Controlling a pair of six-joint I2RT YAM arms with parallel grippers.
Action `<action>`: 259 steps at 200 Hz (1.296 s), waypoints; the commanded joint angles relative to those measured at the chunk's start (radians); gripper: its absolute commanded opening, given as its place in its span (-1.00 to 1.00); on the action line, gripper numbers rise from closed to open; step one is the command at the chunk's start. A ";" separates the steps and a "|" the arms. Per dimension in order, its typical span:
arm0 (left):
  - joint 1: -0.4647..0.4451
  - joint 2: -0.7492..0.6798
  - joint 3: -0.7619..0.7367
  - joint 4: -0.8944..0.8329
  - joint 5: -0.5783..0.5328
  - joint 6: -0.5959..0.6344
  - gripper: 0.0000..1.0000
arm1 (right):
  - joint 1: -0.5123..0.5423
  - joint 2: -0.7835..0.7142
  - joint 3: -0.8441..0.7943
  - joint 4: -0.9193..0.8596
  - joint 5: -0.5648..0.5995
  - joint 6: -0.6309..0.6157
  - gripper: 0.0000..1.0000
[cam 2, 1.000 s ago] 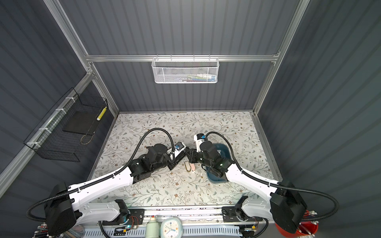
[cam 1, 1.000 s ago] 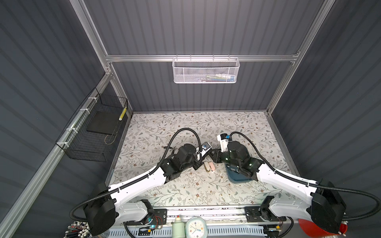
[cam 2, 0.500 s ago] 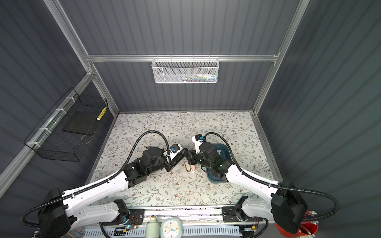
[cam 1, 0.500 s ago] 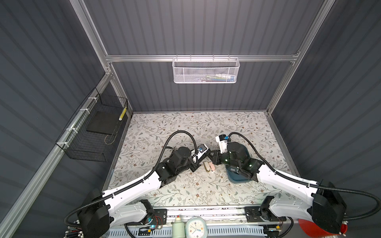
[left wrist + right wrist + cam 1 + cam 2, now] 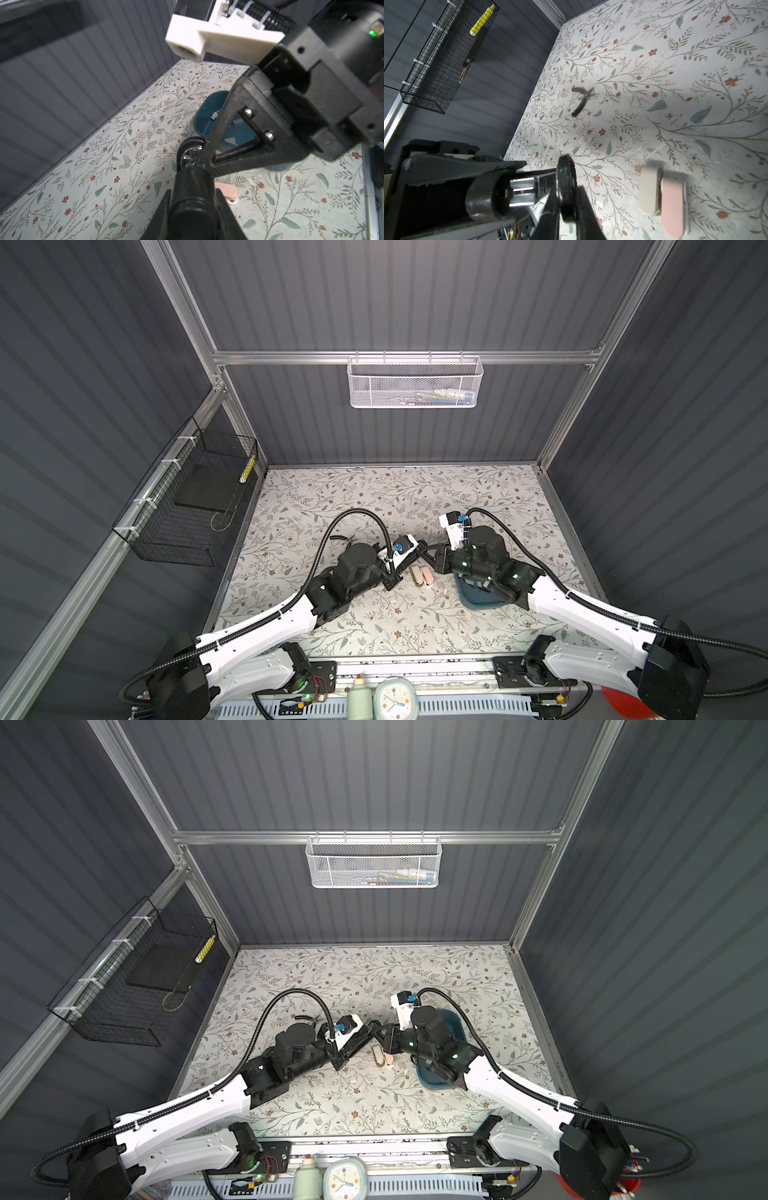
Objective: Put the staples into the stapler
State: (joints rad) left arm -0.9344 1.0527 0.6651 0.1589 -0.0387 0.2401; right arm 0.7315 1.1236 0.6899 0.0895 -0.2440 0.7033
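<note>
Both grippers meet above the middle of the table. My left gripper (image 5: pixel 193 187) is shut on the body of a black stapler (image 5: pixel 193 203). A shiny metal rail (image 5: pixel 523 189) sticks out of the stapler's end and carries a black end disc (image 5: pixel 566 182). My right gripper (image 5: pixel 568 188) is shut on that disc. In both top views the left gripper (image 5: pixel 420 548) and right gripper (image 5: pixel 432 559) nearly touch. The staples (image 5: pixel 230 140), small grey strips, lie loose in a teal tray (image 5: pixel 205 108) under the right arm.
A beige and pink stapler (image 5: pixel 662 197) lies flat on the floral mat just in front of the grippers (image 5: pixel 422 576). Black pliers (image 5: pixel 580 99) lie further left. A black wire basket (image 5: pixel 187 497) hangs on the left wall, a white mesh basket (image 5: pixel 415 383) on the back wall.
My left arm has drawn back a little toward the left and risen, the stapler still in its grip. The right gripper has closed the last bit on the end disc.
</note>
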 commanded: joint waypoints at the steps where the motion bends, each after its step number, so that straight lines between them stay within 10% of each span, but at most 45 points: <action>1: 0.004 -0.093 -0.003 0.054 0.064 0.046 -1.00 | -0.107 0.020 -0.020 -0.095 0.235 0.106 -1.00; 97: 0.007 -0.086 -0.043 0.089 0.207 0.121 -1.00 | -0.141 0.050 -0.048 -0.050 0.210 0.120 -1.00; 146: 0.008 0.023 0.096 -0.139 0.180 0.188 -1.00 | -0.141 0.003 -0.032 -0.051 0.223 0.029 -0.52; 190: 0.008 0.095 0.177 -0.277 0.252 0.281 -1.00 | -0.139 -0.112 -0.024 -0.081 0.258 -0.045 0.32; 259: 0.008 0.174 0.474 -0.590 0.207 0.237 -1.00 | -0.140 -0.304 -0.117 0.034 0.389 -0.253 0.60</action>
State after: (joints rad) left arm -0.9268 1.2133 0.9337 -0.2985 0.1829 0.4946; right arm 0.5930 0.8825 0.6434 0.0120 0.0845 0.5892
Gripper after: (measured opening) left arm 0.301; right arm 0.783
